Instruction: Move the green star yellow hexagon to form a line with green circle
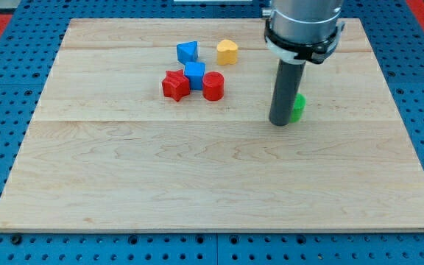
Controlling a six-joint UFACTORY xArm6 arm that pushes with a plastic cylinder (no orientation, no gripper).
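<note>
My tip point(280, 122) rests on the board right of centre. A green block point(298, 107) sits just behind it on the view's right, mostly hidden by the rod, so I cannot make out its shape. It touches or nearly touches the rod. A yellow heart-shaped block point(227, 51) lies near the view's top, left of the rod. No yellow hexagon and no second green block show.
A blue block point(188, 51) lies left of the yellow one. Below it a blue cube point(194, 73), a red star point(175, 85) and a red cylinder point(213, 85) cluster together. The wooden board point(212, 184) sits on a blue pegboard.
</note>
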